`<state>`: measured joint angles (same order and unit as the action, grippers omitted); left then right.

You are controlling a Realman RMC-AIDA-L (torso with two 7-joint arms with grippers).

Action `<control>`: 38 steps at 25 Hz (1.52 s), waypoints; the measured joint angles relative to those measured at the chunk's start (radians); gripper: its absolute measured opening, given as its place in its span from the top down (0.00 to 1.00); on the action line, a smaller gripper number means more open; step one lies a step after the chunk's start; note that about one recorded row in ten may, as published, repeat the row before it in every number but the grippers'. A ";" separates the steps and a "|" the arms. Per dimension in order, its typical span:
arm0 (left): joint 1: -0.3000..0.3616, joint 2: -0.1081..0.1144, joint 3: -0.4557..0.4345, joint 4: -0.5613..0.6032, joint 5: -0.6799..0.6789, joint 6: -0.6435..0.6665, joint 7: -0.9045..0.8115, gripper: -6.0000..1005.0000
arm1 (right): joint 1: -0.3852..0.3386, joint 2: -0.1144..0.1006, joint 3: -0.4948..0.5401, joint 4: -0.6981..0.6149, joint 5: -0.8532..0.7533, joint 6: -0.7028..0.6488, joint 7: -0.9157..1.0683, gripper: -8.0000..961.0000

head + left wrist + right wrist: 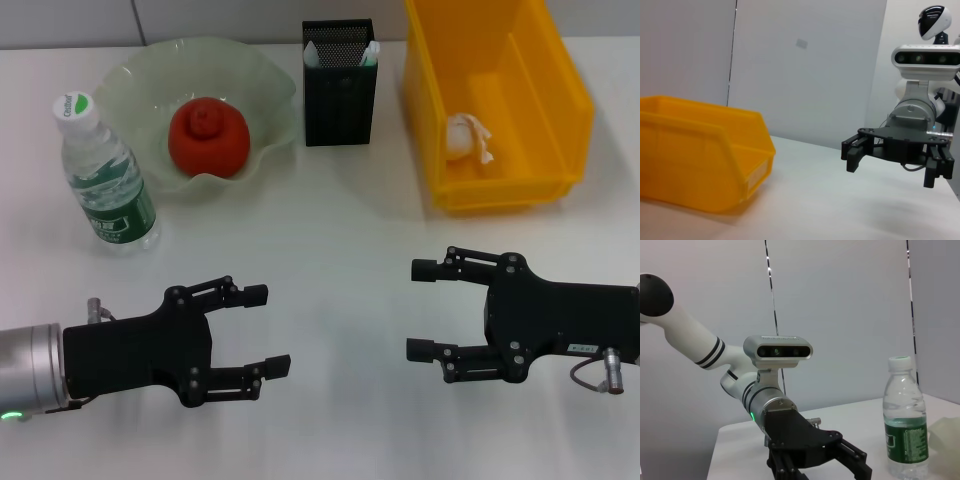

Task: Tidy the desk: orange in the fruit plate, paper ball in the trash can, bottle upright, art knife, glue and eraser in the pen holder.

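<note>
Orange (208, 137) sits in the pale green fruit plate (258, 80), the paper ball (466, 137) lies inside the yellow trash can (560, 110), and the bottle (104, 175) stands upright on the table (330, 210) just beside the plate. White-tipped items poke out of the black mesh pen holder (339, 95), though which ones they are cannot be told. Nothing loose shows on the table. Both arms hover low at the near edge: the left claw (255, 330) has its fingers spread and holds nothing, and the right claw (428, 308) is likewise spread and empty. By my reading the tidying is finished or nearly so, and the next move calls only for checking the holder's contents and retiring the arms.
</note>
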<state>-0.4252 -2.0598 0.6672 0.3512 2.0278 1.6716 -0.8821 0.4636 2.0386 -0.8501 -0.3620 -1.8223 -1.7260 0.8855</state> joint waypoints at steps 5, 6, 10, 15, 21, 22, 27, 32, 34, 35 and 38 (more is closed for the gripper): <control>0.000 0.001 0.000 0.005 0.000 -0.004 0.000 0.17 | 0.000 0.000 0.000 0.000 0.001 -0.001 0.000 0.15; 0.002 0.001 0.000 0.009 0.001 -0.006 0.000 0.17 | 0.000 0.000 0.000 0.000 0.002 -0.001 0.000 0.15; 0.004 0.001 0.000 0.009 0.008 -0.007 0.001 0.17 | 0.000 0.000 0.000 0.000 0.002 -0.001 0.001 0.15; 0.004 0.001 0.000 0.009 0.017 -0.008 0.002 0.17 | 0.000 0.000 0.000 0.000 0.002 -0.002 0.001 0.15; 0.003 -0.001 0.000 0.009 0.019 -0.009 0.002 0.17 | 0.000 0.001 0.000 0.000 0.002 -0.003 0.001 0.15; 0.003 -0.001 0.000 0.009 0.019 -0.009 0.002 0.17 | 0.000 0.001 0.000 0.000 0.002 -0.003 0.001 0.15; 0.002 -0.003 0.000 0.009 0.023 -0.007 0.002 0.17 | -0.001 0.002 0.000 0.000 0.002 -0.003 0.001 0.15; -0.001 -0.003 0.000 0.007 0.023 -0.004 0.002 0.17 | -0.002 0.002 0.000 0.000 0.002 -0.003 0.001 0.15; -0.001 -0.003 0.000 0.008 0.023 -0.003 0.001 0.17 | -0.002 0.002 0.000 0.000 0.002 -0.004 0.001 0.15; -0.001 -0.003 0.000 0.008 0.023 -0.003 0.001 0.17 | -0.001 0.002 0.000 0.000 0.002 -0.004 0.001 0.15; -0.004 -0.003 0.000 0.008 0.023 -0.002 0.001 0.17 | -0.001 0.002 0.000 0.000 0.002 -0.004 0.001 0.15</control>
<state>-0.4294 -2.0632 0.6672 0.3593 2.0510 1.6701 -0.8814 0.4626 2.0402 -0.8498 -0.3620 -1.8208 -1.7303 0.8864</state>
